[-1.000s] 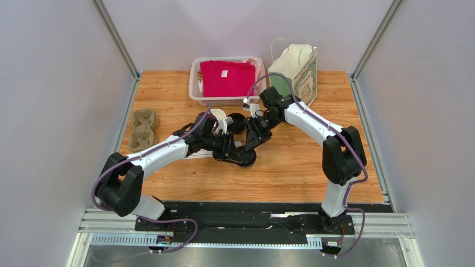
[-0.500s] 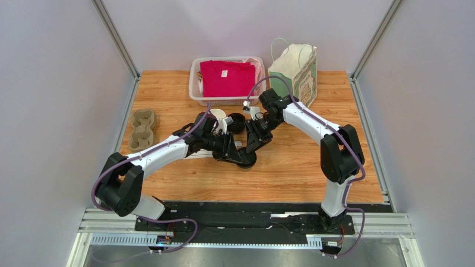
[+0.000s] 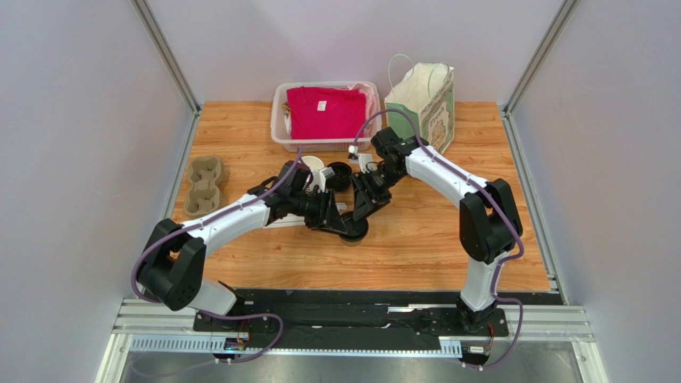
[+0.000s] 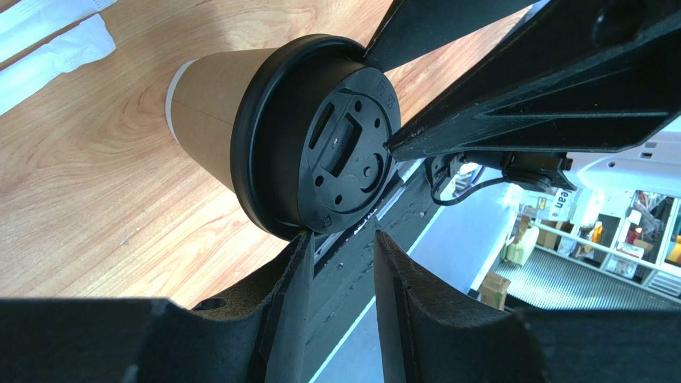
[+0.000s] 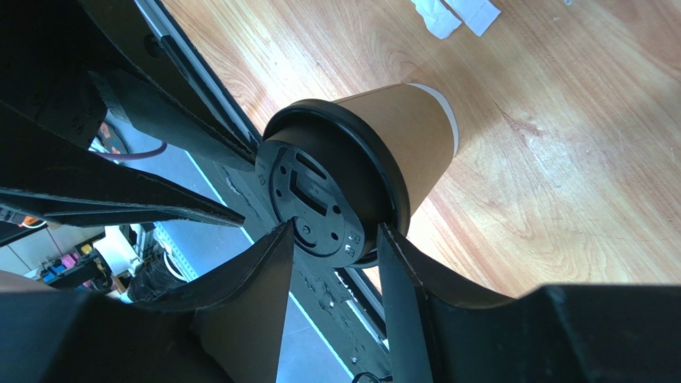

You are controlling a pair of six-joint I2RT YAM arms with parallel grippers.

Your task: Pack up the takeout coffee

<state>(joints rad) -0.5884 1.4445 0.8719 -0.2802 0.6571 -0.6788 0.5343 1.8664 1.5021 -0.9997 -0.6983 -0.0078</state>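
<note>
The takeout coffee (image 4: 209,104) is seen upright at the middle of the surface (image 4: 88,199), its black lid (image 4: 344,152) hemmed in from both sides. The left fingers (image 4: 284,319) and right fingers (image 5: 240,319) are set part-open at the lid's rim — whether either pair truly grips cannot be told. The cup could be tipped, or the lid popped off, by uneven pressure — and the crowded fingers could be knocked together.

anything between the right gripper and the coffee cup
Nothing visible: the right gripper is right at the black lid of the coffee cup. The left gripper is at the lid's other side, not between.
</note>
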